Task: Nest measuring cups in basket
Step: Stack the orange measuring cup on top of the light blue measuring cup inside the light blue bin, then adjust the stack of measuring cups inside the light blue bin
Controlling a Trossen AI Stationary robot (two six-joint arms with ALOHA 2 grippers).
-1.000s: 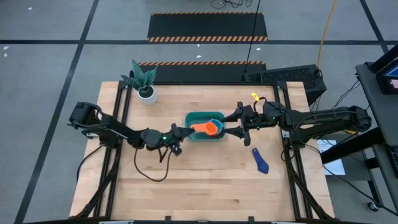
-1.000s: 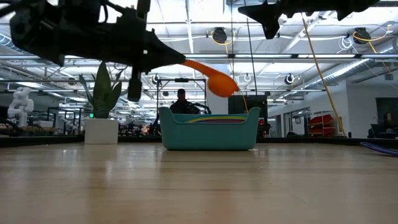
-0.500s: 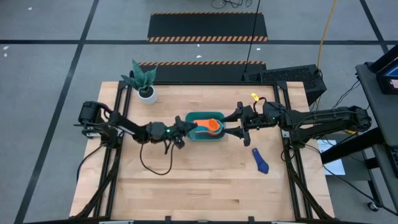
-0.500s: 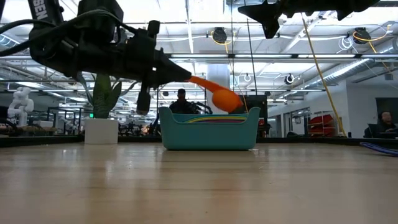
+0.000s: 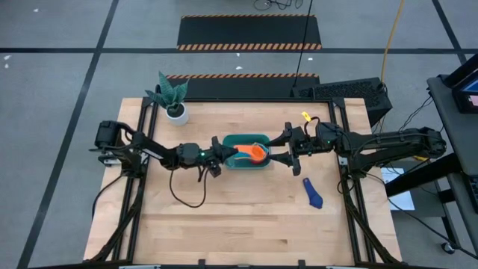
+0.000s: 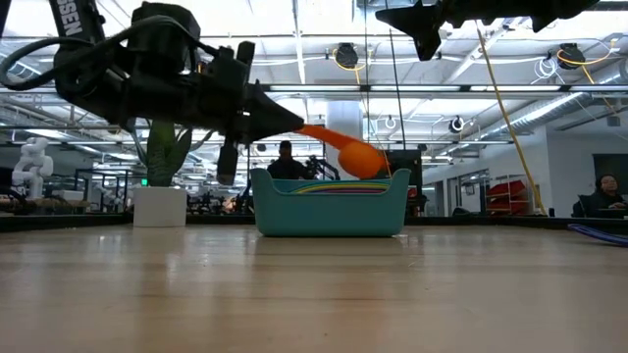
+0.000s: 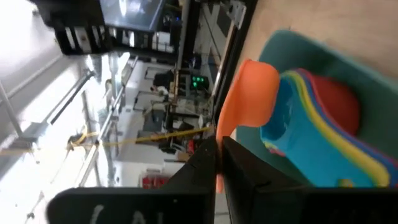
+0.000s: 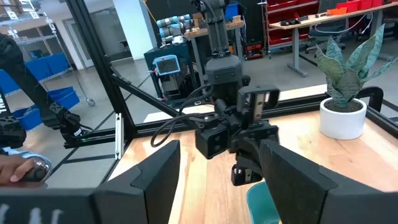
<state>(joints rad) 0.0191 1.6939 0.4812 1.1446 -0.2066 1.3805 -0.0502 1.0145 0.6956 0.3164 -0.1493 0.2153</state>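
— Any writing you can read from here?

— Hardly. In the low view there are a few white letters on the left arm's dark casing, cut off at the edge, so I can't make a word of them. No brand on the teal rectangular plastic basket [image 5: 231,142] either.

— What's the left gripper [image 5: 222,154] doing?

— Clamped tight on the flat handle of the orange plastic measuring cup [image 5: 256,152]. Its jaws are pinched together on that handle, at the basket's near-left rim, and the orange bowl hangs over the inside of the basket, just above the cups already there. From the left wrist view you see a light blue cup [image 7: 287,122] on top of yellow and green rims, with a red cup [image 7: 336,106] deepest in the nest.

— And the right gripper [image 5: 286,146]?

— Spread wide, holding nothing, hovering just off the basket's opposite end, raised above the table.

— Anything else lying about?

— A dark blue plastic measuring cup [image 5: 313,192] lies on the wooden table [image 5: 246,224], well apart from the basket, towards the front on the right arm's side. A small white pot with a green plant [image 5: 174,101] stands near the table's back corner on the left arm's side.

— Room to move?

— Plenty. The basket sits about mid-table, with bare wood in front of it down to the near edge.
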